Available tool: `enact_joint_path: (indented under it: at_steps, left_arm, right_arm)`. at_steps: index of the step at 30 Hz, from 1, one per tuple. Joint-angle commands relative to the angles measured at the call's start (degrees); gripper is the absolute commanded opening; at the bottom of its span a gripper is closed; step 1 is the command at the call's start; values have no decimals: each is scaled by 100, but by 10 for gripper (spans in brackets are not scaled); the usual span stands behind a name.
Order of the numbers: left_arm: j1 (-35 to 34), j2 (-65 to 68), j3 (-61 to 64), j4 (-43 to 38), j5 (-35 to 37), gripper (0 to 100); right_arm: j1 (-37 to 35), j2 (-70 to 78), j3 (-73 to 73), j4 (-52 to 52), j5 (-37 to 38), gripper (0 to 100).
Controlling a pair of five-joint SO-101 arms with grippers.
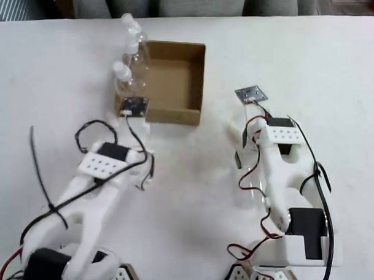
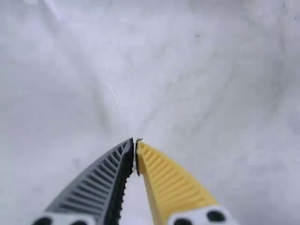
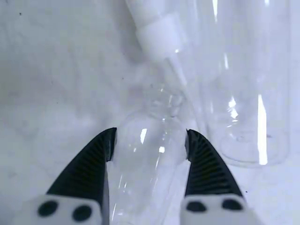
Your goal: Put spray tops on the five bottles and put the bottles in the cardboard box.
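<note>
The open cardboard box (image 1: 175, 79) sits at the table's back centre. Three clear bottles with white spray tops (image 1: 134, 46) (image 1: 123, 76) stand at its left wall; I cannot tell whether they are inside it. My left gripper (image 2: 135, 143) is shut, empty, grey and yellow tips touching just above the white table, by the box's near-left corner. My right gripper (image 3: 151, 135) has its black fingers closed on a clear bottle (image 3: 150, 154) lying neck away. A white spray top (image 3: 157, 28) with a thin tube lies beyond that neck. Another clear bottle (image 3: 246, 89) lies beside it.
The right arm (image 1: 277, 167) stands to the right of the box, its wrist board (image 1: 252, 95) toward the table's middle. Loose black and red cables (image 1: 91, 134) trail around both arms. White table (image 1: 295, 56) stretches open at the right and far left.
</note>
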Motion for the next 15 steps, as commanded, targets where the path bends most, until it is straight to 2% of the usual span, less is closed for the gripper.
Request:
enact_joint_path:
  at_steps: [1,5,8,13,15]
  left_arm:
    - [-391,-664,-325,378,-316,24]
    - [-1103,-778,-519,-176,-9,24]
    - [-1631,-549,-985,-220,44,64]
    - [-1851,92,-1301,651,0,229]
    - [-1903,242,-1292,949,-9,256]
  right_arm:
    - [40,4,9,-127,70,19]
    - [48,4,18,-127,70,19]
    - [48,145,-26,-127,70,19]
    - [48,391,-211,-101,70,17]
    - [48,400,-220,-101,70,17]
